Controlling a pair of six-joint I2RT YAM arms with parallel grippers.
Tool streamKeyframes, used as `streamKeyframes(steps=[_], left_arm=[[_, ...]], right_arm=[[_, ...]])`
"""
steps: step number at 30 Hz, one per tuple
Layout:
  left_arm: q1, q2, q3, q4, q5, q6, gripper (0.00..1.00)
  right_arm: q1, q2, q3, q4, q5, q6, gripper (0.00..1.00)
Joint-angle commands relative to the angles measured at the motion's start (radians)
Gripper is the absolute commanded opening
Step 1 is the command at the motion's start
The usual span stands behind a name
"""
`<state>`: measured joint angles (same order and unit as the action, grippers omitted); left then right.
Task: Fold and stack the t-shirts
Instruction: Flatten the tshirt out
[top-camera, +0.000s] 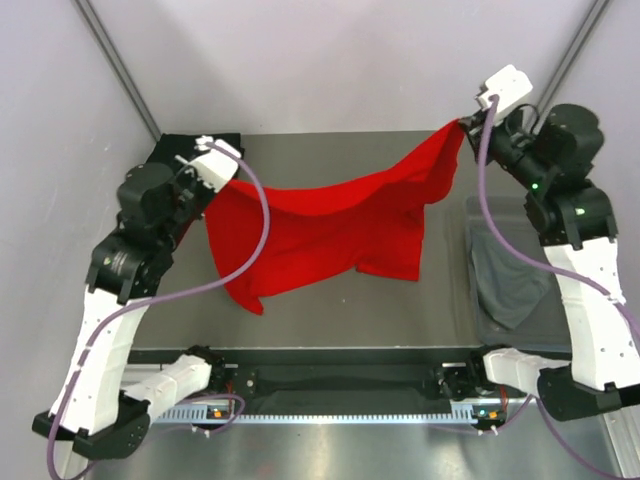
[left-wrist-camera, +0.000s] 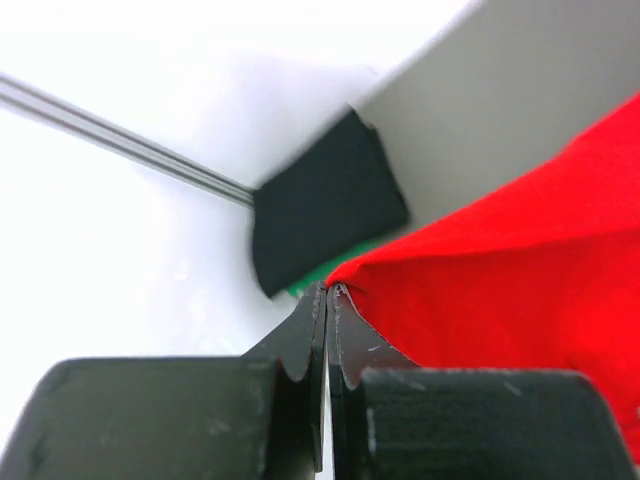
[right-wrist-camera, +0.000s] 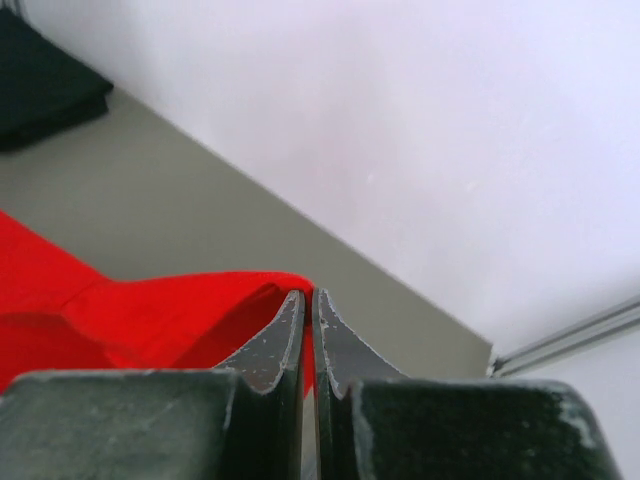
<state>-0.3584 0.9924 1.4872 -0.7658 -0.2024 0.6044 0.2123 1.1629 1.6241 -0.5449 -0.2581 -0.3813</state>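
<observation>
A large bright red t-shirt (top-camera: 330, 225) hangs stretched above the table between both grippers, sagging in the middle. My left gripper (top-camera: 207, 186) is shut on its left edge; in the left wrist view (left-wrist-camera: 330, 292) the red cloth (left-wrist-camera: 520, 270) runs from the fingertips. My right gripper (top-camera: 467, 122) is shut on the shirt's far right corner, held high; in the right wrist view (right-wrist-camera: 305, 297) red cloth (right-wrist-camera: 120, 310) is pinched between the jaws. A folded black t-shirt (top-camera: 200, 142) lies at the table's far left corner, with a green one (left-wrist-camera: 325, 275) peeking from under it.
A grey t-shirt (top-camera: 510, 275) lies in the clear plastic bin (top-camera: 480, 210) at the table's right. White walls enclose the table at the back and sides. The grey table top (top-camera: 330, 310) shows under the shirt.
</observation>
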Motion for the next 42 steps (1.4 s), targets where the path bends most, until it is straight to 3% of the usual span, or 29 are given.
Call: streamKeyframes(steps=[1,12,21,28,33,38,42], left_arm=[[0.006,-0.067,0.082,0.069,-0.052,0.043,0.0],[0.007,-0.224,0.168,0.167,-0.127,0.047,0.0],[0.016,-0.232,0.304,0.198,-0.115,0.054,0.0],[-0.002,-0.149,0.288,0.308,-0.169,0.161,0.0],[-0.031,-0.094,0.226,0.344,-0.215,0.216,0.0],[-0.031,-0.049,0.151,0.349,-0.232,0.198,0.0],[-0.03,0.024,0.195,0.303,-0.238,0.123,0.0]], right_arm=[[-0.016,-0.055,0.15,-0.009,-0.029,-0.002,0.0],[-0.016,-0.239,0.183,-0.056,-0.095,-0.064,0.0],[-0.036,-0.362,0.259,-0.098,-0.148,-0.08,0.0],[-0.036,-0.217,0.355,-0.069,-0.089,-0.146,0.0],[-0.036,-0.135,0.295,-0.009,-0.066,-0.189,0.0],[-0.036,-0.051,0.313,-0.013,-0.017,-0.14,0.0],[-0.036,-0.002,0.355,-0.02,0.011,-0.064,0.0]])
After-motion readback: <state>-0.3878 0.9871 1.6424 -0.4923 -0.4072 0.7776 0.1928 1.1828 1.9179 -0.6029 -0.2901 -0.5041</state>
